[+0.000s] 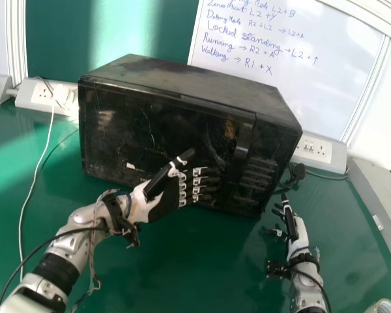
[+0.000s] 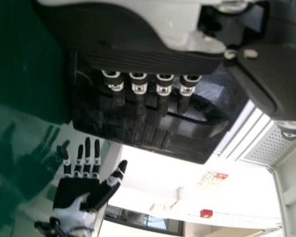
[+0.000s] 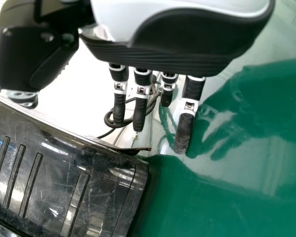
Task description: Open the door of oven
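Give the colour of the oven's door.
Black; the door shows best in the head view.

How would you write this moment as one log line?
oven: door shut | left hand: open, before door | right hand: open, beside oven

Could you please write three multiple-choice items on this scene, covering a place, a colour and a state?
1. Where is the robot's black-and-white left hand?
A) On top of the black, box-shaped oven
B) Behind the oven
C) Before the oven's front

2. What colour is the smooth, glossy table?
A) Green
B) Red
C) Yellow

3. How does the oven's dark, scuffed door stand?
A) Swung wide open
B) Shut
C) Taken off

Key:
1. C: in the head view, the hand overlaps the lower part of the front.
2. A: green surface surrounds the oven's base.
3. B: the door lies flush with the front, with no gap showing.
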Tool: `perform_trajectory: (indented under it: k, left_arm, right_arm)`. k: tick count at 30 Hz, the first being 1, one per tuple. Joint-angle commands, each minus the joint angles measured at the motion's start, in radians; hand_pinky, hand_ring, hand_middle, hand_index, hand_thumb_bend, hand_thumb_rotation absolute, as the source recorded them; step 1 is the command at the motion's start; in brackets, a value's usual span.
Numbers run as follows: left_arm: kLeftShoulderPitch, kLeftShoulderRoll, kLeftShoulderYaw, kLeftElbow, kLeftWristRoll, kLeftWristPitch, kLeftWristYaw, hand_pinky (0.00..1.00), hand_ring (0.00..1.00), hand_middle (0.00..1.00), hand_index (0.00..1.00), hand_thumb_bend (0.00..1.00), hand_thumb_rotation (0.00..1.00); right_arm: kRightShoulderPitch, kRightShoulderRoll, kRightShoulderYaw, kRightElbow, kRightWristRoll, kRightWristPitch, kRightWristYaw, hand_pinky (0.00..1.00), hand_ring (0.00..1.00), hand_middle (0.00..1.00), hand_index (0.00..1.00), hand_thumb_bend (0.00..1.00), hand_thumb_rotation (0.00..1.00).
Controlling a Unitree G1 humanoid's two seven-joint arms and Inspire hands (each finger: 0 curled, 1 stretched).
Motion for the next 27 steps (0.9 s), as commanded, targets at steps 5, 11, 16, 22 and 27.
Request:
perform_trajectory:
  k: [5,11,16,22,27]
  left_arm:
    - [-0.074,-0.021,0.007,0.125,0.024,-0.076,0.005,1.00,1.00,1.00,1.00,1.00,0.97]
    - [-0.136,-0.036,0.029,0.232,0.032,-0.125,0.035,1.00,1.00,1.00,1.00,1.00,0.96]
    - [-0.169,-0.042,0.042,0.281,0.035,-0.145,0.047,1.00,1.00,1.00,1.00,1.00,0.95]
    - [-0.197,-0.052,0.043,0.324,0.058,-0.150,0.074,1.00,1.00,1.00,1.00,1.00,0.97]
    - [-0.222,-0.058,0.040,0.361,0.084,-0.157,0.108,1.00,1.00,1.00,1.00,1.00,0.98]
  right_arm:
    - [0.028,0.013,-0.002,0.019,-0.002,0.026,0.003,0.55,0.68,0.81,0.81,0.86,0.89]
    - [0.031,0.015,0.004,0.018,-0.010,0.019,-0.002,0.53,0.68,0.81,0.83,0.87,0.90]
    - [0.028,0.017,-0.002,0.019,-0.002,0.022,-0.002,0.54,0.67,0.81,0.81,0.88,0.89]
    - [0.028,0.017,0.006,0.018,-0.011,0.019,-0.007,0.53,0.66,0.80,0.82,0.84,0.90]
    - [0.029,0.020,0.007,0.018,-0.008,0.019,-0.007,0.54,0.68,0.81,0.82,0.86,0.90]
